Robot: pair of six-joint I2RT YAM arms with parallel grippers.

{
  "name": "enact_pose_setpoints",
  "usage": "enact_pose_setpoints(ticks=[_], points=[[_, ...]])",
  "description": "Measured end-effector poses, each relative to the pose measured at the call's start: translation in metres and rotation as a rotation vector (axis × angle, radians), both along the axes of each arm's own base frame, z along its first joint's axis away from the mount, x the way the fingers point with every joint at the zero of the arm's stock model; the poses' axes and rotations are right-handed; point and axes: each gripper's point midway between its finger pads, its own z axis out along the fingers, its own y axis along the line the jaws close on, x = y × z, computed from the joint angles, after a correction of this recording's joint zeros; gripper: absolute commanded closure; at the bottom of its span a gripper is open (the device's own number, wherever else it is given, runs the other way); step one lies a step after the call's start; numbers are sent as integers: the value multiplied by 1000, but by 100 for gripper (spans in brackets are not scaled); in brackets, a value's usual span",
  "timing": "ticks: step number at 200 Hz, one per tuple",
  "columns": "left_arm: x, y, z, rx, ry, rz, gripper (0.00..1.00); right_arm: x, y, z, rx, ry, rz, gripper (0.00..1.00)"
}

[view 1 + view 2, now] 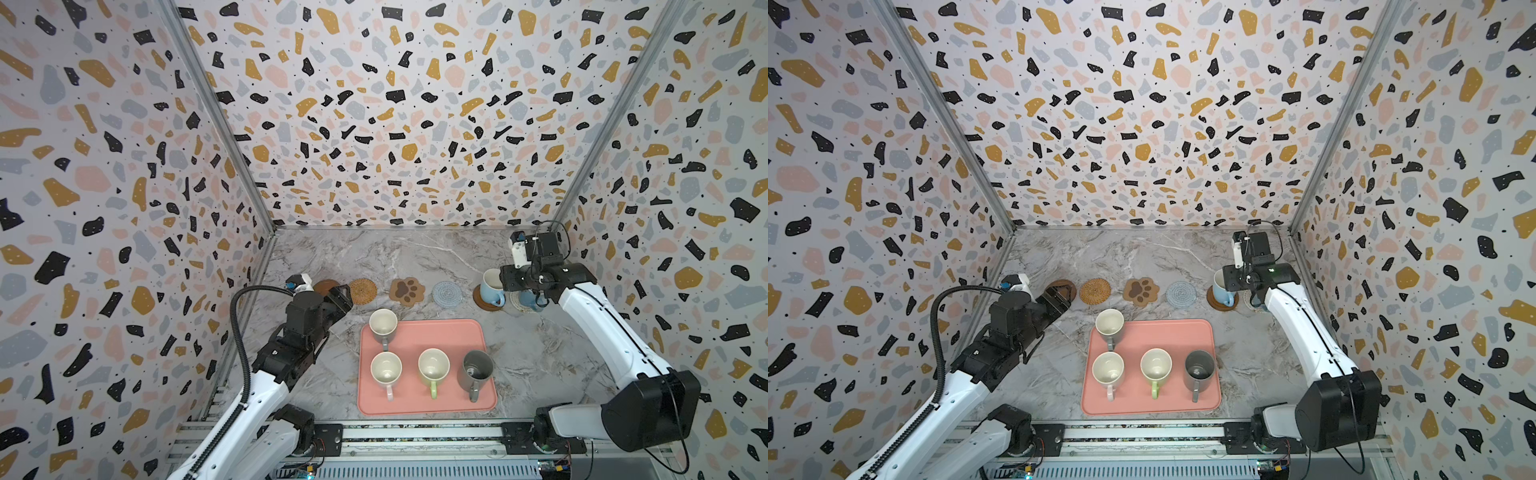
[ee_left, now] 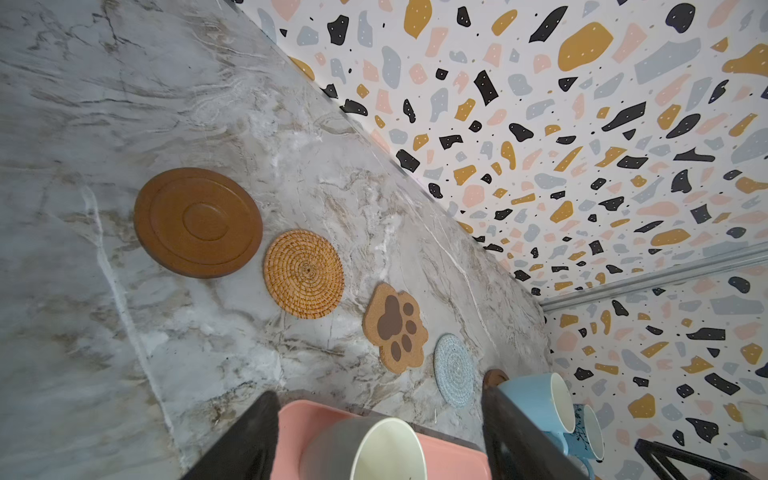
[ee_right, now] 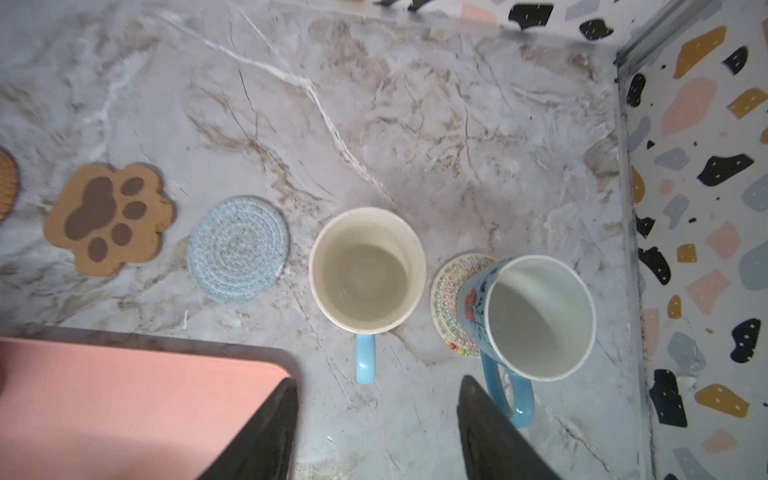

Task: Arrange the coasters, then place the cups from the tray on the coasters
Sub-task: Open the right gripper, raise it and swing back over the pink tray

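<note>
**Top views.** Salmon-pink rounded-rectangle tray (image 1: 442,338) on the table (image 1: 332,257), carrying four mugs: grey-beige mug (image 1: 383,324), pink mug (image 1: 386,370), light green mug (image 1: 433,366), tall dark grey mug (image 1: 477,368).

**Left wrist view.** Left gripper (image 2: 380,397), fingers apart and empty, off the tray's far left corner. Beyond the tray lie four bare coasters: glossy brown disc (image 2: 198,222), tan rattan round (image 2: 304,274), paw-print mat (image 2: 395,328), grey-blue crochet round (image 2: 454,370).

**Right wrist view.** Right gripper (image 3: 379,382), fingers apart and empty, off the tray's far right corner. Two light blue mugs: plain blue mug (image 3: 368,270) and flowered blue mug (image 3: 540,316), the latter on a cream woven coaster (image 3: 446,299).
</note>
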Motion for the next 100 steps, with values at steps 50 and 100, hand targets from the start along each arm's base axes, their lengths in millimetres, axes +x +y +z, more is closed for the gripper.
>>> enact_pose_setpoints(ticks=[50,100], points=[[0,1,0,3,-1,7,22,-11,26,7,57,15,41,35],[0,1,0,-5,0,11,22,-44,125,-5,100,88,248,33]])
